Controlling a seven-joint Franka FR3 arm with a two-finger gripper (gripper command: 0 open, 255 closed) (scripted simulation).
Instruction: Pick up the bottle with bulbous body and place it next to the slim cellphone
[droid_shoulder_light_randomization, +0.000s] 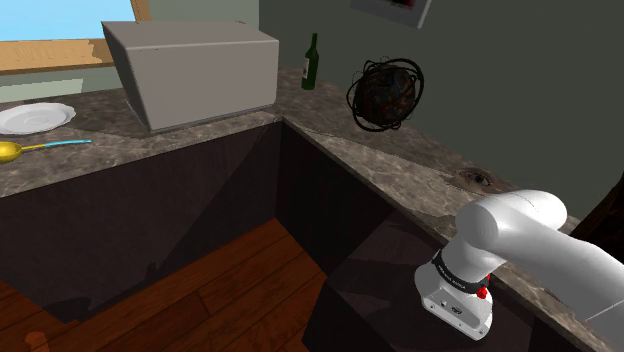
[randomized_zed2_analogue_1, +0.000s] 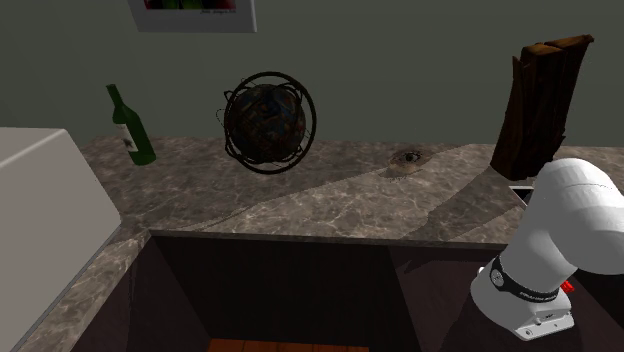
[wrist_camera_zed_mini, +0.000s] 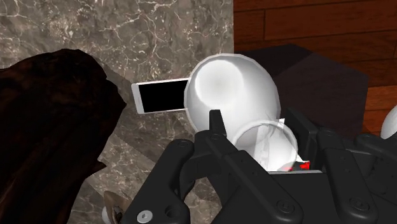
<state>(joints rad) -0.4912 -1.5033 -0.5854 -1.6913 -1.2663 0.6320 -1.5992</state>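
Bottle (droid_shoulder_light_randomization: 311, 62): dark green, slim neck, straight-sided body. Stands on brown marbled counter (droid_shoulder_light_randomization: 400, 165) against wall, well apart from black pincer (wrist_camera_zed_mini: 254, 184), beyond dark wire-caged globe (droid_shoulder_light_randomization: 385, 93). White arm (droid_shoulder_light_randomization: 520, 240) folded low, wrist turned down at counter edge. Pincer state: cannot tell. Slim white-edged, black-screened cellphone (wrist_camera_zed_mini: 159, 97) flat on counter ahead of pincer, partly behind arm's white joint.

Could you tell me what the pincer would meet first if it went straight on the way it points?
Probably the arm's own white joint directly ahead; the cellphone lies beyond it, though depth is unclear.
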